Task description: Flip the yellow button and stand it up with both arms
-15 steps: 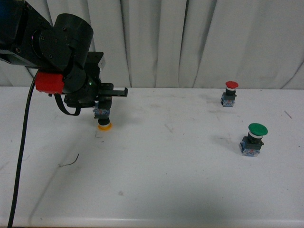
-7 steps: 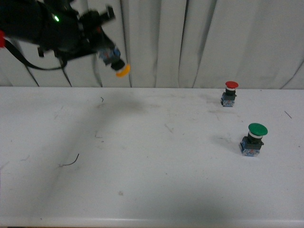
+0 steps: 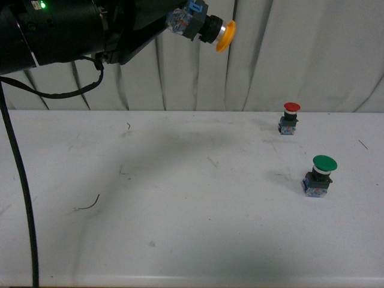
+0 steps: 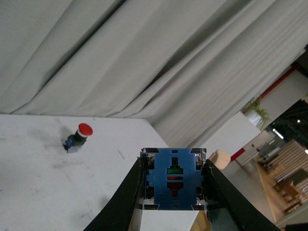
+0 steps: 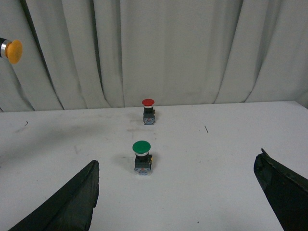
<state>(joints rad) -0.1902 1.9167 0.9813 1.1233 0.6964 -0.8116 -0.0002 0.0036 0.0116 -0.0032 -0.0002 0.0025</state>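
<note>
My left gripper (image 3: 180, 21) is shut on the yellow button (image 3: 210, 28) and holds it high above the white table (image 3: 180, 198), lying sideways with its yellow cap pointing right. In the left wrist view the button's blue base (image 4: 173, 179) sits clamped between the black fingers (image 4: 126, 192). The yellow cap also shows at the edge of the right wrist view (image 5: 13, 51). My right gripper (image 5: 175, 202) is open and empty, well above the height of the table, with its fingers (image 5: 72, 202) spread wide. The right arm is out of the front view.
A red-capped button (image 3: 290, 118) stands upright at the back right of the table. A larger green-capped button (image 3: 319, 176) stands upright nearer on the right. A small dark wire scrap (image 3: 89, 205) lies at the left. White curtains (image 3: 270, 54) hang behind.
My left arm has lifted the yellow button from cap-down on the table, up and to the right, and turned it so the cap now points sideways to the right.
</note>
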